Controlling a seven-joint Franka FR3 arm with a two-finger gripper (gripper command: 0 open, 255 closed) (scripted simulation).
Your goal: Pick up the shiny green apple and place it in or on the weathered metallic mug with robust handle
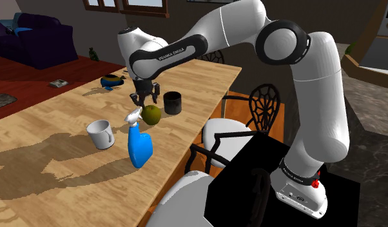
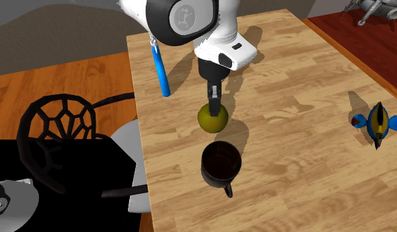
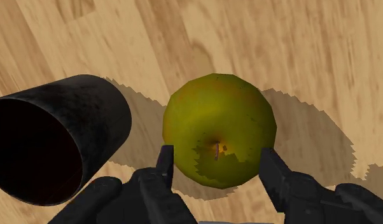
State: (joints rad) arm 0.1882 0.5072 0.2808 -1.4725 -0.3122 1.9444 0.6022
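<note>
Grasp step: the black two-finger gripper (image 3: pixel 219 167), open and empty, straddles the round yellow-green apple (image 3: pixel 215 121) on the wooden table (image 3: pixel 311 51), dark worn metal mug (image 2: pixel 221 161) just beside at six o'clock in the second exterior view; next, seemingly, lower and close.

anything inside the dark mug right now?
Nothing visible in it: the dark mug shows a bare, dim interior from above. The apple lies beside it. The near inner wall is hidden by the rim.
</note>
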